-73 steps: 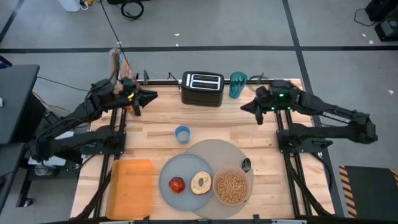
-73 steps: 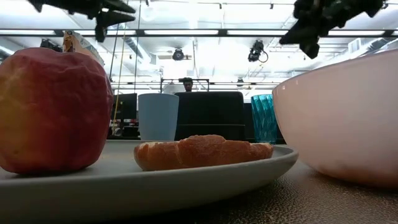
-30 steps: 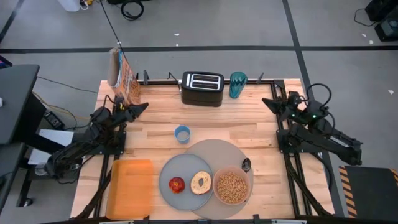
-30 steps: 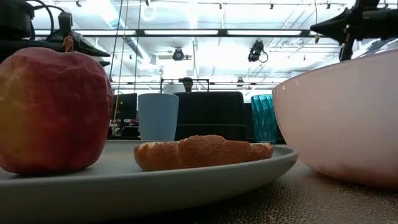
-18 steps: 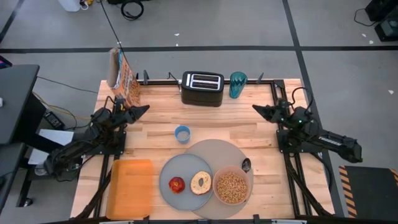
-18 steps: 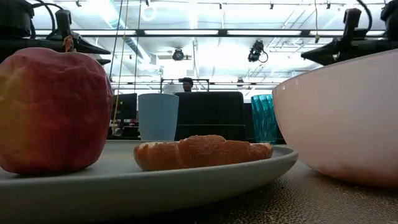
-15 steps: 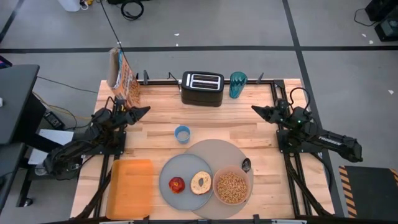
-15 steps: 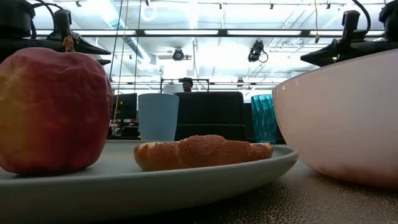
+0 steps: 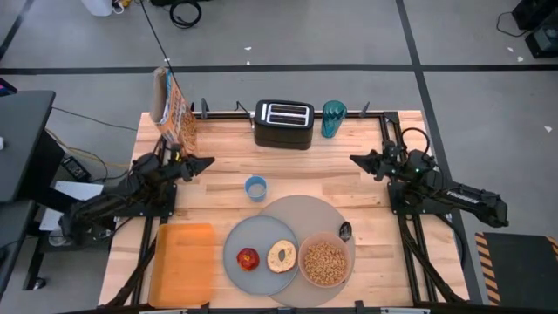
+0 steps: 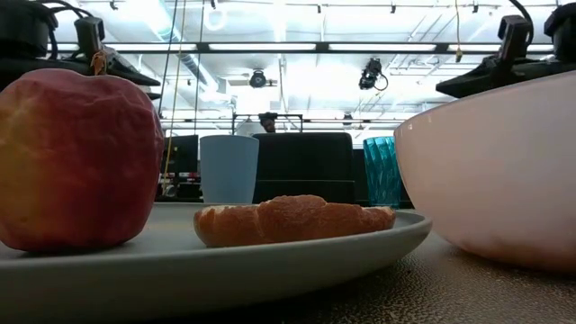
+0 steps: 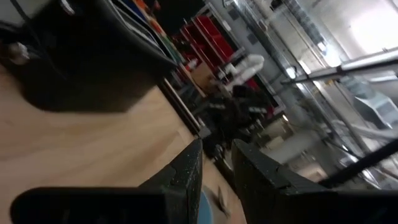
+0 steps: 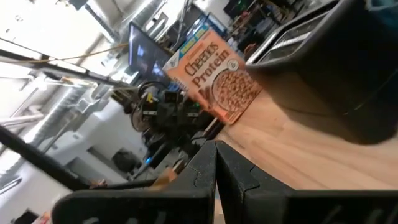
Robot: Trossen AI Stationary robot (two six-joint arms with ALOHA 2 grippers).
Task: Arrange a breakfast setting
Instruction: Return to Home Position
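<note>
Grey round mat (image 9: 296, 209) lies at the near edge of the wooden table (image 9: 366, 187), centre-right, w/ the breakfast pieces on and around it. Overlapping the mat's left side, the grey-blue plate (image 9: 261, 232) carries the red apple (image 9: 248, 258) on its left and the toasted bagel half (image 9: 282, 255) just beside it, cut face up. At the plate's right edge sits the pink bowl (image 9: 302, 262), full of cereal (image 9: 325, 262); the small spoon (image 9: 345, 231) lies on the mat by the bowl's far-right rim.

At the far edge the teal cup (image 9: 333, 119) stands just beside the black toaster (image 9: 284, 124), and the orange cereal box (image 9: 174, 112) stands at the far-left corner. Mid-table, btwn toaster and plate, is a small blue cup (image 9: 255, 187). An orange tray (image 9: 185, 264) lies left of the plate, apart from it.

Both arms are folded low at the table's sides. On the left, the left gripper (image 9: 207, 162) hangs near the cereal box, pointing inward & holding nothing; its wrist view shows the fingers (image 11: 186, 177) a narrow gap apart. Opposite, the right gripper (image 9: 354, 159) points inward too, empty, its fingers (image 12: 199, 180) pressed together. Both are well apart from the setting.
</note>
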